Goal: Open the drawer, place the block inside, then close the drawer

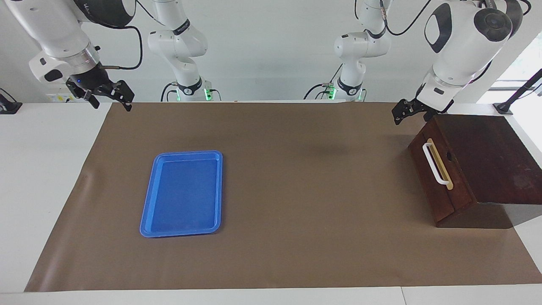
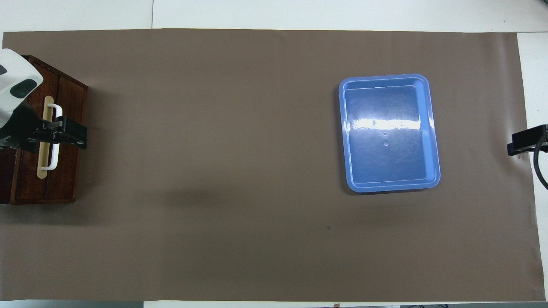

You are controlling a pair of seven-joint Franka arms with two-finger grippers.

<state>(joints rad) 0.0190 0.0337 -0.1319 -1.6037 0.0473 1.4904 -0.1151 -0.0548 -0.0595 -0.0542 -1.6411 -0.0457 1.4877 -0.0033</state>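
Facing view. At the right of the frame stands the dark wooden cabinet (image 1: 487,165), its drawer (image 1: 438,178) shut flush; nothing of the inside shows. The drawer front faces the middle of the brown mat (image 1: 296,190), and its white bar handle (image 1: 434,164) runs lengthwise from upper left to lower right in the frame, on a tan strip. The left gripper (image 1: 408,111) hangs in the air just above and to the upper left of the cabinet's top corner, apart from the handle, its fingers spread wide and holding nothing. At the lower left of centre lies the blue tray (image 1: 183,194), long axis running up and down the frame, with nothing in it. The right gripper (image 1: 111,96) hangs at the upper left, over the mat's edge, well apart from the tray, fingers likewise spread and holding nothing. No yellow block is visible.

Overhead view. The cabinet (image 2: 38,137) sits at the left edge, the drawer (image 2: 64,141) shut, the handle (image 2: 55,136) running up and down the frame. The left gripper (image 2: 70,133) overlaps the handle's middle in this view. The blue tray (image 2: 432,132) lies right of centre, bare but for a band of glare. The right gripper (image 2: 526,140) shows only at the right edge.
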